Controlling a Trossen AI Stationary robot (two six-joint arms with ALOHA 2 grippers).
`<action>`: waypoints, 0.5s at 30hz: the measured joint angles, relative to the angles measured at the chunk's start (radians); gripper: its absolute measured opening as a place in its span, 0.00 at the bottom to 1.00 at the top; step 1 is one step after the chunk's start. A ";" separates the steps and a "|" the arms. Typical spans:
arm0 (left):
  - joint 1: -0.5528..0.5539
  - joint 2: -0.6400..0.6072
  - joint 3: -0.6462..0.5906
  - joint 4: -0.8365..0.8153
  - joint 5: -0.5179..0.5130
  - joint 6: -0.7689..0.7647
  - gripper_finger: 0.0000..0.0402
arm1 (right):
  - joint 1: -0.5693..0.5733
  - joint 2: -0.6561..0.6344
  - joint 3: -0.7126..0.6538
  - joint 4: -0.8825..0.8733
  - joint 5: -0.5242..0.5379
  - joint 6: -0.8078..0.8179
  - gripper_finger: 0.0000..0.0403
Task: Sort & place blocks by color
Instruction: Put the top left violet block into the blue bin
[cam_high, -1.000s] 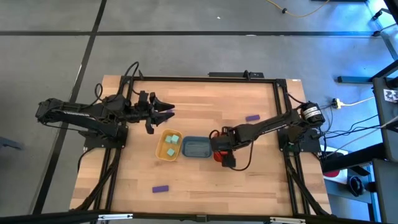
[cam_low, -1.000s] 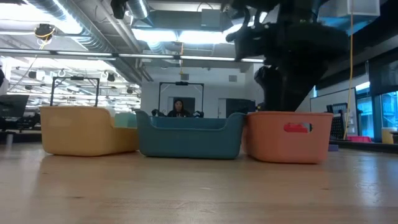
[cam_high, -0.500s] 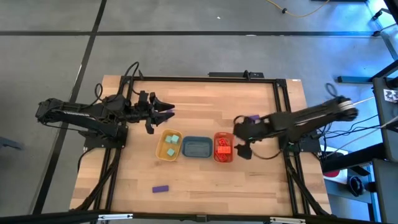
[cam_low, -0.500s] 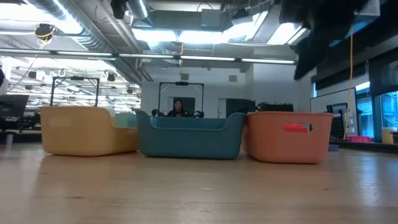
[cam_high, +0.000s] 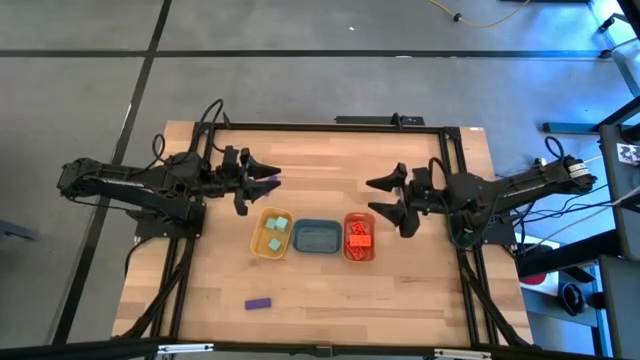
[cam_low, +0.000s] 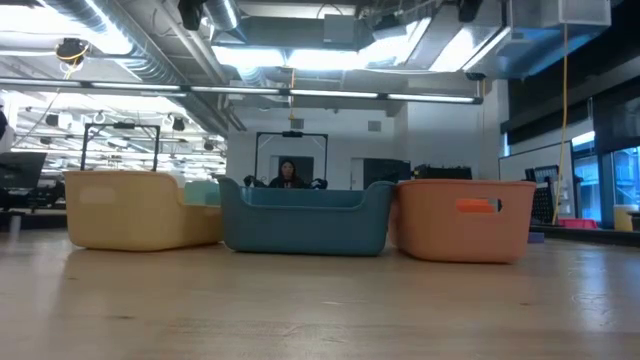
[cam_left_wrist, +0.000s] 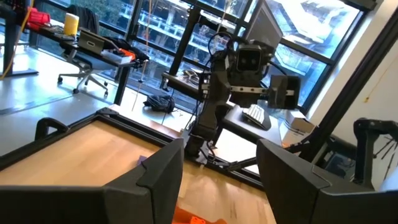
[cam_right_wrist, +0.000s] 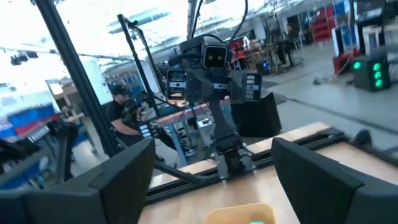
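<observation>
Three trays in a row mid-table, both arms lifted clear with their jaws spread and holding nothing.

Nearest the front edge of the table (cam_high: 330, 300), a purple bar (cam_high: 259, 303) lies alone on the wood, well apart from the trays. Behind it sit the yellow tray (cam_high: 257, 236) with mint-green cubes (cam_high: 276, 232) inside, the blue tray (cam_high: 316, 249) just beside it, and the orange tray (cam_high: 346, 245) holding orange-red bricks (cam_high: 359, 235). Farther back, the left gripper (cam_high: 270, 177) hangs above the bare wood behind the yellow tray, fingers apart; a small purple piece shows at its fingertips, though I cannot tell whether it is held. The right gripper (cam_high: 384, 198) hovers beside the orange tray, fingers released wide. In the room beyond, a person (cam_low: 288, 174) is seated.
</observation>
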 joint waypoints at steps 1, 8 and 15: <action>0.000 0.000 0.000 0.000 0.000 0.006 0.48 | 0.000 0.001 0.005 -0.003 0.000 -0.020 0.80; 0.000 0.000 0.000 0.000 0.002 0.007 0.48 | 0.000 0.001 0.011 -0.010 0.000 -0.016 0.80; 0.000 0.000 0.000 0.000 -0.008 -0.047 0.48 | 0.000 0.002 0.012 -0.010 0.000 -0.001 0.80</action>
